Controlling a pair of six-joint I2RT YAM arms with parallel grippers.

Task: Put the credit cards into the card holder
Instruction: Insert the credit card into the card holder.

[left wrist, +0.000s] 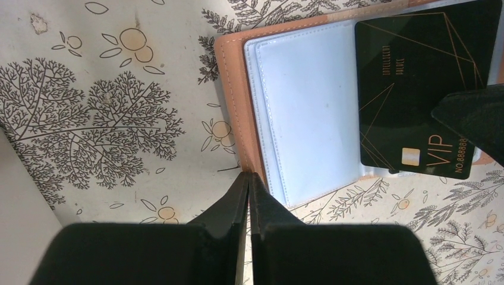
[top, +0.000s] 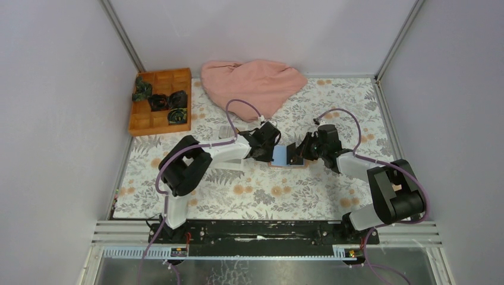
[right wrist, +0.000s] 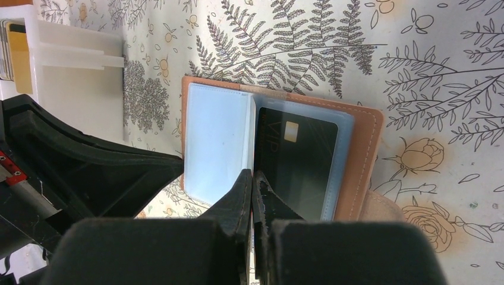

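Reddish-brown leather, the folding card holder (right wrist: 364,155) lies open and flat on the flower-printed tablecloth (left wrist: 107,119) at mid-table, between my two arms. On one page I see a black credit card (right wrist: 297,163) with thin gold lines. Through the right wrist camera it looks tucked behind the clear plastic sleeve, while the left wrist camera lets me read "VIP" on a second black card outside the sleeve.

My left gripper (left wrist: 249,180) has its fingers pressed together, with the tips at the holder's stitched edge by a sleeve corner. I cannot tell whether they pinch anything. My right gripper (right wrist: 253,177) is likewise closed tight, its tips holding the second black card upright over the holder.

The right wrist view and the overhead show me the white plastic tray (right wrist: 77,89) near the holder. Only the overhead shows the orange wooden compartment box (top: 160,102) and the crumpled pink cloth (top: 252,83) along the far edge.
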